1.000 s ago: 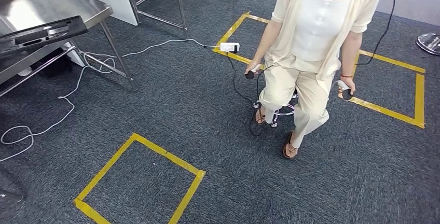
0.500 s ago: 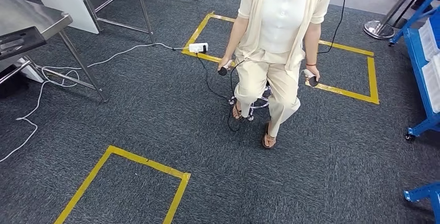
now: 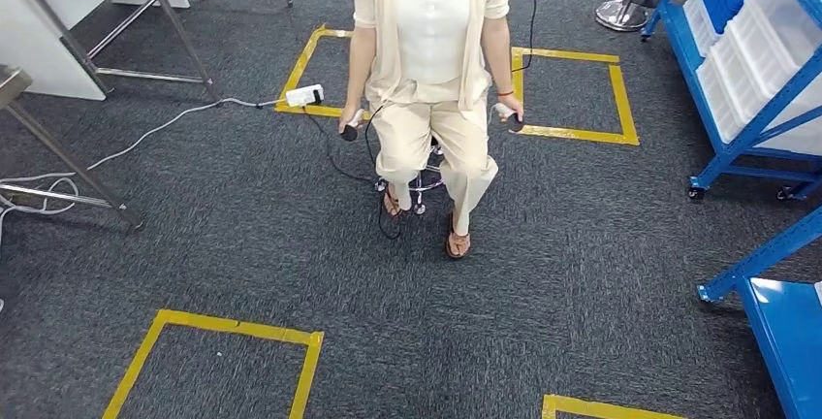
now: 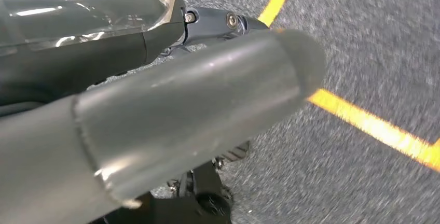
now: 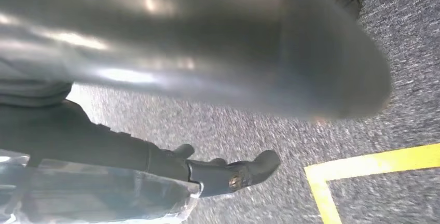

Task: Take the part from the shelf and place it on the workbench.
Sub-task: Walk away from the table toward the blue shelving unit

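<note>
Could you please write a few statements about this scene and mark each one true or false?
1. A person sits on a stool ahead of the robot. True.
2. The blue shelf stands on the left. False: it is on the right.
3. A white power strip lies on the yellow tape. True.
4. The person's hands are empty. False: each holds a small controller.
5. The floor is bare wood. False: it is grey carpet.
</note>
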`<state>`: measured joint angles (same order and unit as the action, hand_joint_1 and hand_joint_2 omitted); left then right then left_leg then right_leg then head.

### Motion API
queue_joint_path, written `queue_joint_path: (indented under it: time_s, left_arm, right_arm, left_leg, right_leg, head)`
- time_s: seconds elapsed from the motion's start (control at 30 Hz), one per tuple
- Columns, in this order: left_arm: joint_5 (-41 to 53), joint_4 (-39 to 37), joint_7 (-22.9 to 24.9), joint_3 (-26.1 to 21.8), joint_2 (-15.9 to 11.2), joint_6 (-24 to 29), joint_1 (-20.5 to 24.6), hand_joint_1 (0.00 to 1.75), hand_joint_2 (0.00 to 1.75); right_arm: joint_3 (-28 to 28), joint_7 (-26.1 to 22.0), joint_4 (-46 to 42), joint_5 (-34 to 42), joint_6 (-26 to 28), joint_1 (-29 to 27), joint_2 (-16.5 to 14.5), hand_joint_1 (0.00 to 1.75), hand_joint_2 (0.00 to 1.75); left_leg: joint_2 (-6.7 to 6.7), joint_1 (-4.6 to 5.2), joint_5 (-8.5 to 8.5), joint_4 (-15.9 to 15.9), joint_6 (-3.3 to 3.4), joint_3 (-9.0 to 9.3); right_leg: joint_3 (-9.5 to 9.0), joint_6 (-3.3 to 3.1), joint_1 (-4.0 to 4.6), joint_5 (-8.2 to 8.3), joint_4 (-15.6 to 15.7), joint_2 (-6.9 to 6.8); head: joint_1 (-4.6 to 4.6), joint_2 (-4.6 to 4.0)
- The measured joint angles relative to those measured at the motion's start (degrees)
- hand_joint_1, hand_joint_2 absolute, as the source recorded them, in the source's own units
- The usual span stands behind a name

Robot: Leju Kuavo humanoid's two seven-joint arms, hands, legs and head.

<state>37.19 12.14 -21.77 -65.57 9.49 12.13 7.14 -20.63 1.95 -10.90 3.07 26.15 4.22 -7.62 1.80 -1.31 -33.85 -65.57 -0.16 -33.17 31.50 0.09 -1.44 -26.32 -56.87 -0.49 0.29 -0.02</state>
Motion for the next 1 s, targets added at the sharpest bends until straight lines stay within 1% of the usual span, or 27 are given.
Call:
queue_joint_path:
  time_s: [0.03, 0.07, 0.1, 0.13, 0.17, 0.23, 0.27, 0.3, 0.33, 0.37, 0.4, 0.47, 0.5, 0.53, 0.57, 0.6, 0.63, 0.67, 0.73, 0.77, 0.8, 0.83, 0.87, 0.9, 0.93, 0.97, 1.0]
  left_arm:
    - [-0.16, -0.01, 0.04, 0.00, 0.00, 0.12, -0.12, 0.00, 0.00]
    - [-0.34, -0.01, 0.09, -0.01, 0.00, 0.26, -0.24, 0.00, 0.00]
    - [-0.55, -0.01, 0.11, -0.02, 0.00, 0.41, -0.34, 0.00, 0.00]
    - [-0.73, -0.01, 0.13, -0.03, 0.00, 0.53, -0.39, 0.00, 0.00]
    - [-0.81, -0.01, 0.10, -0.05, -0.01, 0.59, -0.40, 0.00, 0.00]
    - [-0.90, -0.01, 0.03, -0.09, -0.04, 0.62, -0.40, 0.00, 0.00]
    - [-0.92, -0.01, -0.01, -0.10, -0.07, 0.63, -0.41, 0.00, 0.00]
    - [-0.96, 0.00, -0.02, -0.13, -0.09, 0.63, -0.41, 0.00, 0.00]
    - [-1.00, 0.01, -0.03, -0.15, -0.10, 0.63, -0.38, 0.00, 0.00]
    - [-1.02, 0.01, -0.04, -0.17, -0.08, 0.63, -0.35, 0.00, 0.00]
    - [-1.02, 0.01, -0.07, -0.20, -0.05, 0.62, -0.29, 0.00, 0.00]
    - [-0.82, 0.01, -0.14, -0.22, -0.04, 0.57, -0.25, 0.00, 0.00]
    - [-0.67, 0.01, -0.18, -0.22, -0.05, 0.55, -0.27, 0.00, 0.00]
    - [-0.48, 0.01, -0.19, -0.22, -0.08, 0.52, -0.30, 0.00, 0.00]
    - [-0.28, 0.01, -0.20, -0.21, -0.10, 0.50, -0.32, 0.00, 0.00]
    - [-0.06, 0.01, -0.19, -0.19, -0.11, 0.46, -0.31, 0.00, 0.00]
    - [0.19, 0.01, -0.17, -0.14, -0.10, 0.42, -0.27, 0.00, 0.00]
    - [0.41, 0.01, -0.12, -0.09, -0.09, 0.40, -0.22, 0.00, 0.00]
    - [0.67, 0.01, 0.04, 0.00, -0.08, 0.36, -0.11, 0.00, 0.00]
    - [0.72, 0.01, 0.12, 0.02, -0.09, 0.36, -0.07, 0.00, 0.00]
    - [0.75, 0.01, 0.17, 0.03, -0.11, 0.35, 0.00, 0.00, 0.00]
    - [0.78, 0.01, 0.19, 0.05, -0.13, 0.34, 0.11, 0.00, 0.00]
    - [0.79, 0.01, 0.20, 0.11, -0.14, 0.30, 0.27, 0.00, 0.00]
    - [0.79, 0.01, 0.19, 0.22, -0.14, 0.23, 0.43, 0.00, 0.00]
    - [0.79, 0.01, 0.17, 0.35, -0.14, 0.15, 0.54, 0.00, 0.00]
    - [0.79, 0.01, 0.16, 0.47, -0.15, 0.07, 0.57, 0.00, 0.00]
    - [0.78, 0.01, 0.14, 0.55, -0.17, 0.03, 0.50, 0.00, 0.00]
  right_arm:
    - [0.00, -0.04, 0.01, -0.14, -0.18, 0.02, 0.00, 0.00, 0.00]
    - [0.00, -0.09, 0.01, -0.31, -0.36, 0.00, 0.01, 0.00, 0.00]
    - [0.00, -0.14, 0.01, -0.47, -0.52, -0.05, 0.05, 0.00, 0.00]
    - [0.00, -0.18, 0.01, -0.60, -0.62, -0.09, 0.10, 0.00, 0.00]
    - [0.00, -0.19, 0.01, -0.69, -0.64, -0.10, 0.14, 0.00, 0.00]
    - [0.00, -0.18, 0.01, -0.81, -0.67, -0.01, 0.13, 0.00, 0.00]
    - [0.00, -0.18, 0.01, -0.84, -0.68, 0.07, 0.11, 0.00, 0.00]
    - [0.00, -0.18, 0.01, -0.85, -0.69, 0.11, 0.10, 0.00, 0.00]
    - [0.00, -0.18, 0.01, -0.86, -0.69, 0.11, 0.10, 0.00, 0.00]
    - [0.00, -0.18, 0.01, -0.86, -0.69, 0.05, 0.10, 0.00, 0.00]
    - [0.00, -0.18, 0.01, -0.85, -0.69, -0.02, 0.10, 0.00, 0.00]
    - [0.00, -0.18, 0.01, -0.70, -0.66, 0.00, 0.10, 0.00, 0.00]
    - [-0.01, -0.17, 0.01, -0.56, -0.63, 0.04, 0.10, 0.00, 0.00]
    - [-0.03, -0.18, 0.01, -0.38, -0.60, 0.09, 0.10, 0.00, 0.00]
    - [-0.09, -0.18, 0.01, -0.19, -0.57, 0.08, 0.10, 0.00, 0.00]
    - [-0.22, -0.18, 0.01, -0.02, -0.54, 0.01, 0.10, 0.00, 0.00]
    - [-0.35, -0.19, 0.01, 0.15, -0.51, -0.10, 0.10, 0.00, 0.00]
    - [-0.48, -0.21, 0.01, 0.28, -0.48, -0.19, 0.12, 0.00, 0.00]
    - [-0.62, -0.32, 0.00, 0.46, -0.44, -0.18, 0.13, 0.00, 0.00]
    - [-0.67, -0.39, -0.01, 0.50, -0.44, -0.08, 0.10, 0.00, 0.00]
    - [-0.73, -0.44, -0.01, 0.53, -0.43, -0.02, 0.06, 0.00, 0.00]
    - [-0.79, -0.48, -0.01, 0.54, -0.43, -0.01, 0.03, 0.00, 0.00]
    - [-0.86, -0.50, 0.00, 0.55, -0.43, -0.08, 0.03, 0.00, 0.00]
    - [-0.90, -0.52, 0.00, 0.55, -0.43, -0.20, 0.07, 0.00, 0.00]
    - [-0.93, -0.56, 0.00, 0.55, -0.43, -0.28, 0.11, 0.00, 0.00]
    - [-0.95, -0.60, -0.01, 0.56, -0.43, -0.30, 0.13, 0.00, 0.00]
    - [-0.96, -0.65, -0.01, 0.55, -0.44, -0.31, 0.12, 0.00, 0.00]
  left_leg:
    - [-1.14, -0.02, -1.95, -4.09, -0.01, -1.87]
    - [-1.62, -0.02, -2.98, -7.18, -0.05, -3.37]
    - [-1.81, -0.03, -2.91, -8.60, -0.06, -4.15]
    - [-1.91, -0.06, -1.69, -7.78, -0.02, -3.91]
    - [-2.23, -0.15, 0.38, -4.85, 0.06, -2.66]
    - [-4.82, -0.48, 4.17, 2.65, 0.26, 0.49]
    - [-5.97, -0.55, 5.10, 5.16, 0.36, 1.47]
    - [-6.76, -0.45, 5.34, 6.35, 0.53, 1.86]
    - [-6.53, -0.20, 5.28, 6.62, 0.82, 1.89]
    - [-5.75, -0.03, 5.48, 6.88, 1.30, 2.00]
    - [-5.02, 0.06, 5.80, 7.33, 1.83, 2.20]
    - [-3.34, 0.01, 6.41, 8.24, 2.78, 2.53]
    - [-2.47, 0.08, 6.54, 8.41, 3.00, 2.56]
    - [-1.58, 0.18, 6.55, 8.43, 3.12, 2.51]
    - [-0.68, 0.27, 6.53, 8.42, 3.12, 2.46]
    - [0.16, 0.32, 6.51, 8.41, 3.10, 2.43]
    - [0.95, 0.32, 6.48, 8.40, 3.05, 2.42]
    - [1.66, 0.28, 6.43, 8.39, 2.94, 2.47]
    - [2.88, 0.38, 6.16, 8.27, 2.45, 2.72]
    - [3.47, 0.50, 5.97, 8.21, 2.04, 2.87]
    - [4.03, 0.62, 5.78, 8.14, 1.61, 3.03]
    - [4.62, 0.66, 5.66, 8.16, 1.18, 3.21]
    - [5.18, 0.52, 5.57, 8.23, 0.79, 3.42]
    - [5.03, 0.28, 5.35, 8.07, 0.38, 3.54]
    - [4.02, 0.05, 4.59, 7.23, 0.04, 3.35]
    - [2.47, -0.11, 3.17, 5.30, -0.19, 2.64]
    - [0.63, -0.23, 1.22, 2.15, -0.29, 1.34]
  right_leg:
    - [0.11, -0.25, 0.13, 0.09, -0.02, 0.69]
    - [0.18, -0.36, 0.27, 0.13, -0.05, 1.44]
    - [0.21, -0.38, 0.36, 0.15, -0.09, 2.26]
    - [0.19, -0.37, 0.41, 0.15, -0.17, 3.08]
    - [0.14, -0.36, 0.42, 0.15, -0.28, 3.88]
    - [0.36, -0.21, 0.61, 0.10, -0.74, 5.30]
    - [0.65, 0.03, 0.68, 0.11, -0.96, 5.92]
    - [1.02, 0.36, 0.73, 0.18, -1.07, 6.50]
    - [1.36, 0.83, 0.70, 0.32, -1.04, 7.12]
    - [1.68, 1.34, 0.62, 0.53, -0.82, 7.69]
    - [1.99, 1.66, 0.62, 0.55, -1.03, 7.28]
    - [3.86, 1.64, 0.78, -0.94, -4.19, 4.53]
    - [5.51, 1.34, 0.68, -2.44, -7.51, 2.76]
    - [7.54, 1.16, 0.58, -4.09, -11.43, 1.79]
    - [9.26, 1.21, 0.41, -5.30, -14.89, 1.41]
    - [10.13, 1.51, 0.24, -5.76, -16.80, 1.22]
    - [9.78, 2.00, 0.07, -5.35, -16.45, 1.01]
    - [8.17, 2.57, -0.08, -4.23, -13.77, 0.56]
    - [3.36, 3.29, -0.17, -1.67, -5.53, -1.91]
    - [1.66, 3.14, 0.00, -0.80, -2.58, -2.95]
    - [0.79, 2.80, 0.23, -0.35, -1.02, -3.57]
    - [0.85, 2.33, 0.54, -0.19, -0.69, -3.40]
    - [1.01, 1.82, 0.65, -0.07, -0.65, -2.68]
    - [0.98, 1.41, 0.42, 0.02, -0.55, -2.08]
    - [0.94, 0.95, 0.21, 0.15, -0.44, -1.50]
    - [0.74, 0.46, 0.01, 0.31, -0.32, -0.97]
    - [0.63, 0.03, -0.07, 0.46, -0.26, -0.43]
  head:
    - [-0.02, 0.00]
    - [-0.01, 0.00]
    - [-0.01, 0.00]
    - [-0.01, 0.00]
    - [-0.02, 0.00]
    - [-0.02, 0.00]
    - [-0.01, 0.01]
    - [0.01, 0.01]
    - [-0.02, 0.01]
    - [-0.01, 0.01]
    - [0.01, 0.01]
    - [0.25, 0.01]
    - [0.34, 0.01]
    - [0.44, 0.01]
    - [0.47, 0.01]
    - [0.46, 0.00]
    - [0.49, 0.01]
    - [0.51, 0.01]
    - [0.66, 0.01]
    - [0.68, 0.01]
    - [0.70, 0.01]
    - [0.69, 0.01]
    - [0.63, 0.01]
    - [0.61, 0.01]
    - [0.53, 0.01]
    - [0.41, 0.01]
    - [0.28, 0.01]
